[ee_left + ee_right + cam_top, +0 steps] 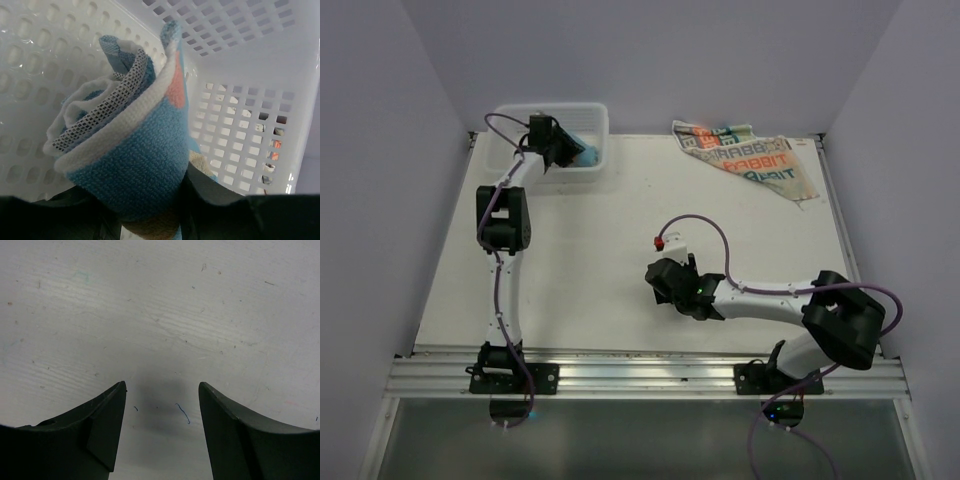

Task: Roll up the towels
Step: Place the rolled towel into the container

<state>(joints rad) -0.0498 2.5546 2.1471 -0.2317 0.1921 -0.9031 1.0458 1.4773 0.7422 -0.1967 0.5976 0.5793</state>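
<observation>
Left jaws clench the rolled blue towel (pixel 135 165) inside the white slatted basket (pixel 250 60) (pinched, probably so the coil cannot unwind). Right jaws stand released above the counter (pixel 160 300). The RABBIT towel (pixel 750 158) lies unrolled, far right.

We record the left gripper (pixel 572 152) inside the white basket (pixel 570 108) at eleven o'clock, a blue towel (pixel 590 157) at its tip. The cream towel (pixel 750 160) lies spread open at one o'clock. The right gripper (pixel 656 279) hangs over the table (pixel 580 260) near centre
</observation>
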